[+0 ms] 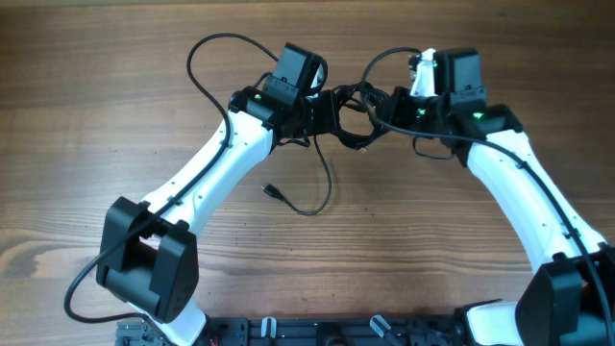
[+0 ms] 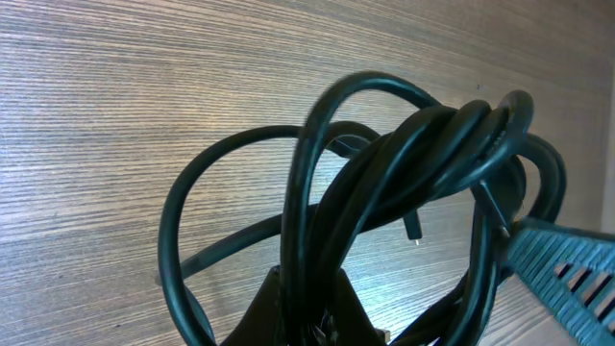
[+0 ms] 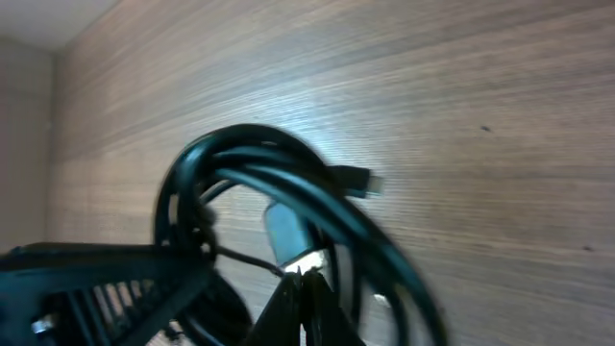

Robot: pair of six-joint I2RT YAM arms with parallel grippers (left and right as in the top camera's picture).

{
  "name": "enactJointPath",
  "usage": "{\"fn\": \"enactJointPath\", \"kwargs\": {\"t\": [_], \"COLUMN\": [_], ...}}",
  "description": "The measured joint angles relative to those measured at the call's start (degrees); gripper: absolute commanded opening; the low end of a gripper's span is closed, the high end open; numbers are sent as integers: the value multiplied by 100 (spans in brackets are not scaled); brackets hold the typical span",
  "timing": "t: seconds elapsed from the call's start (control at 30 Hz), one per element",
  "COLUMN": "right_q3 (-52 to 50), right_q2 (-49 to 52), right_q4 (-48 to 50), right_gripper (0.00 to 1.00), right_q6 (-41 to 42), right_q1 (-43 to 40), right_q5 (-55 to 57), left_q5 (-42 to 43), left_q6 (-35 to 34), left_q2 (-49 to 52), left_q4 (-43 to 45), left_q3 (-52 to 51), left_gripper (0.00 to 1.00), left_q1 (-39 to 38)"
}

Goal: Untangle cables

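Note:
The cables [image 1: 352,108] form a black tangle held up between my two grippers at the table's far middle. My left gripper [image 1: 335,111] is shut on a strand; in the left wrist view its dark fingers [image 2: 307,306] clamp the cable [image 2: 413,154], which loops upward. My right gripper [image 1: 378,111] is shut on a thin strand at the tangle's other side; the right wrist view shows its tips [image 3: 306,286] pinched together under the cables [image 3: 288,173], near a small plug [image 3: 357,181]. One loose tail [image 1: 325,183] hangs to the table and ends in a plug [image 1: 272,190].
The wooden table [image 1: 86,144] spreads on all sides. A thicker arm wire [image 1: 206,58] loops behind the left arm. Both arm bases [image 1: 149,259] stand at the near edge. The left arm's gripper body [image 3: 96,279] fills the lower left of the right wrist view.

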Motion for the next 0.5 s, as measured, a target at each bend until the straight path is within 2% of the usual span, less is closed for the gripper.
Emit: {"fn": "enactJointPath", "kwargs": {"t": [0.2,0.5], "right_q3": [0,0], "right_q2": [9,81], "right_q4": [94,175], "right_gripper": [4,4], "right_q6": [0,0], "right_q1": [376,254], "right_q5": [-2,-66], "left_q5": [28,44], "left_q6": [0,0], "left_q2": [0,0], "left_q4": [-2,-2], "left_q3": [0,0], "left_gripper": [4,4], "left_q1": [-26,-26]}}
